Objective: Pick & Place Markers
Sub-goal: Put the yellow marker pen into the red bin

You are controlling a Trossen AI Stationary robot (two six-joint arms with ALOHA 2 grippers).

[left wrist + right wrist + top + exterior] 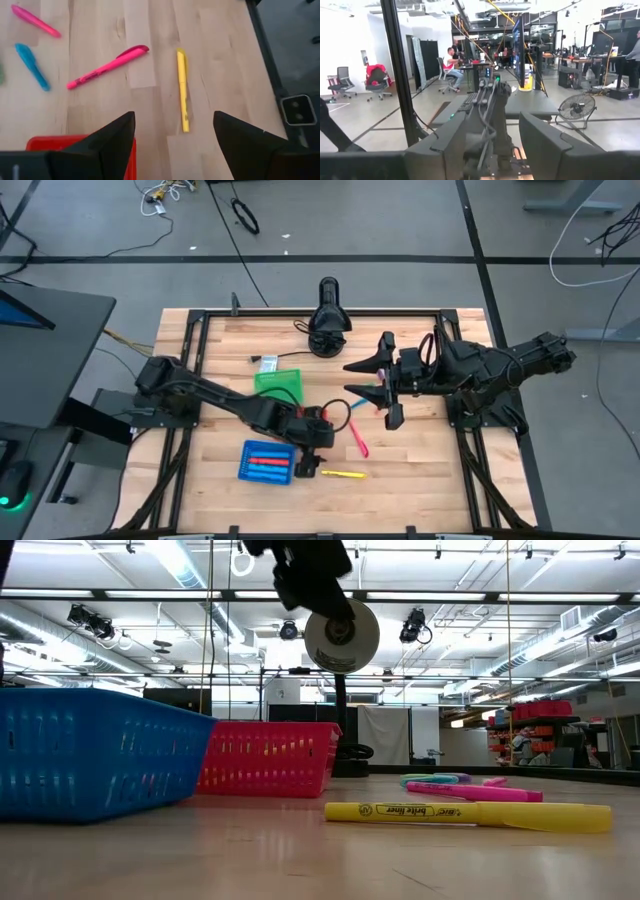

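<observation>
I see left gripper (172,132) fingers spread wide, empty, above yellow marker (183,90) lying flat on table (220,60). Marker light, stiff, slick; I'd pinch mid-barrel. Right gripper (375,387) part-open, empty, raised, waiting.

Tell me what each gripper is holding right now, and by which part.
Nothing is held. The left gripper hangs open above the red basket, near the yellow marker. The right gripper is raised, open and empty.

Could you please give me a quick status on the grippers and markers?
Left gripper open above red basket, empty. Right gripper open, raised, waiting. Yellow marker loose on table. Nothing blocking.
</observation>
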